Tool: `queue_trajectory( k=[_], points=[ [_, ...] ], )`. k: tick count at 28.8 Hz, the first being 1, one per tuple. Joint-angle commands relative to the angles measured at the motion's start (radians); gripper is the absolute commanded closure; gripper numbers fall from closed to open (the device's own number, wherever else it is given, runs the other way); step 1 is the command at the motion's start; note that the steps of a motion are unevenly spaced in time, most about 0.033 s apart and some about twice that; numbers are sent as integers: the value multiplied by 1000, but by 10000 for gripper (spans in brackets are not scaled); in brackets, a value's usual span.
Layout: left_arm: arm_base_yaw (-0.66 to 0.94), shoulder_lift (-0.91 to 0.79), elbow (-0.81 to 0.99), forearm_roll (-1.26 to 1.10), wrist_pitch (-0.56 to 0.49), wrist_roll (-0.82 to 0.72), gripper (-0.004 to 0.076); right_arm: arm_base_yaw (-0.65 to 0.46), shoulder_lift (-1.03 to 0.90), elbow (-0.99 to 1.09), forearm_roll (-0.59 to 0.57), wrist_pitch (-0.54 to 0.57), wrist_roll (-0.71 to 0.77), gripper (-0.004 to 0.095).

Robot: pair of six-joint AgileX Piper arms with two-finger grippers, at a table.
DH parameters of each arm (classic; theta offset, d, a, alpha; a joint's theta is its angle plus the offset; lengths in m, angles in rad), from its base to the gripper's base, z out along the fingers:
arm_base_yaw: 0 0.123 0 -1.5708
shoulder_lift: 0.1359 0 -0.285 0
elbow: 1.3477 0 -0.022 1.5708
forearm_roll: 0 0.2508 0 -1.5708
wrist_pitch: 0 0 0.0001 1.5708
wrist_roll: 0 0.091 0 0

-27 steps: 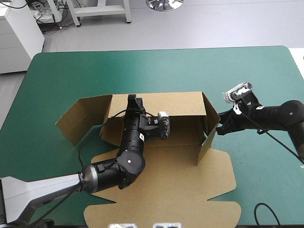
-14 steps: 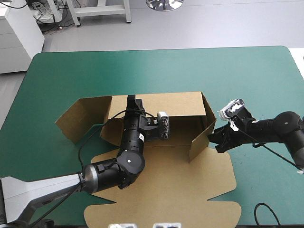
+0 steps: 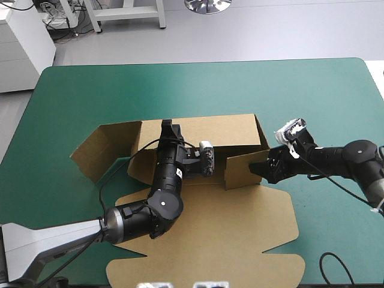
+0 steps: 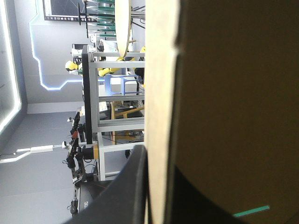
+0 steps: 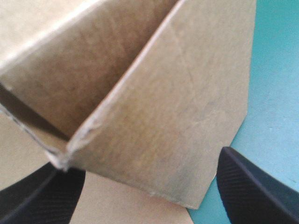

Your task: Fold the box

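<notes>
The brown box point(image 3: 207, 231) lies on the teal-green cover with its long back wall point(image 3: 210, 131) raised and a wide flat panel toward the near edge. My left gripper point(image 3: 169, 127) is shut on the back wall's top edge; in the left wrist view the board's edge point(image 4: 161, 93) runs between its fingers point(image 4: 133, 186). The right end flap point(image 3: 243, 171) stands folded inward across the box's floor. My right gripper point(image 3: 264, 169) is open just outside that flap, which fills the right wrist view point(image 5: 163, 116) ahead of the spread fingers point(image 5: 252, 186).
The left end flap point(image 3: 105, 147) stands angled outward beyond the left arm. Bare teal-green cover point(image 3: 198, 90) lies behind the box and to the right of the right arm. The flat panel's scalloped edge point(image 3: 210, 276) reaches close to the table's near edge.
My right gripper has opened and moved left, swinging the right end flap inward across the box. The left gripper has stayed shut on the back wall.
</notes>
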Motion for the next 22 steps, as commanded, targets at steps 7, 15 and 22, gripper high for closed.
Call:
queue_trajectory(
  k=[7,15,22],
  points=[
    [-5,-38,-23,60,11,-10,734,176,-74,125,193,-274,-72,193],
    [-5,-38,-23,60,29,-10,734,341,-108,161,299,-558,-122,193],
    [-5,-38,-23,60,30,-10,734,450,-108,161,513,-779,-270,193]
  ],
)
